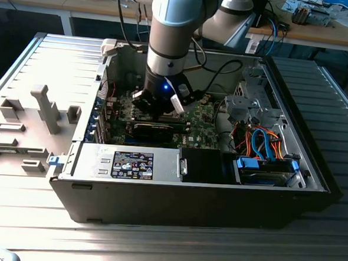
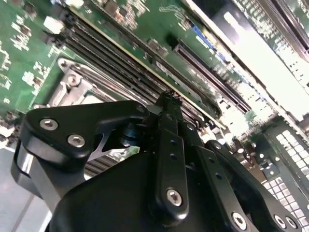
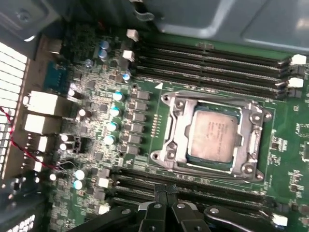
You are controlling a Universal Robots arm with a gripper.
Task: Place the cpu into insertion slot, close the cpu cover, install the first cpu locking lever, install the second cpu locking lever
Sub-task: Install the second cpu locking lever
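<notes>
**Fingers closed and empty above the board, cpu seated in the slot**

At the exterior view's left, grey fixture blocks (image 1: 42, 107) stand on the ribbed metal surface (image 1: 16, 203) beside the open computer case (image 1: 187, 196). On the case's near side, a silver power supply carries a black label (image 1: 133, 164) with white print, too small to read. Toward the middle, the arm (image 1: 174, 30) reaches down into the case, a blue light glowing at its wrist, and the gripper (image 1: 157, 109) hangs low over the green motherboard (image 1: 206, 129). To the exterior view's right lie orange and blue cables (image 1: 265, 142).

In the first wrist view the cpu (image 3: 212, 133) lies flat in the insertion slot (image 3: 176, 128), its silver top bearing faint print that cannot be made out. The cover (image 3: 215, 104) appears to frame the chip, though whether it is locked cannot be told. Black memory slots (image 3: 212, 60) run just beside the socket.

In both wrist views the fingers (image 2: 169, 104) meet tip to tip, holding nothing, near the memory slots and apart from the cpu.
</notes>
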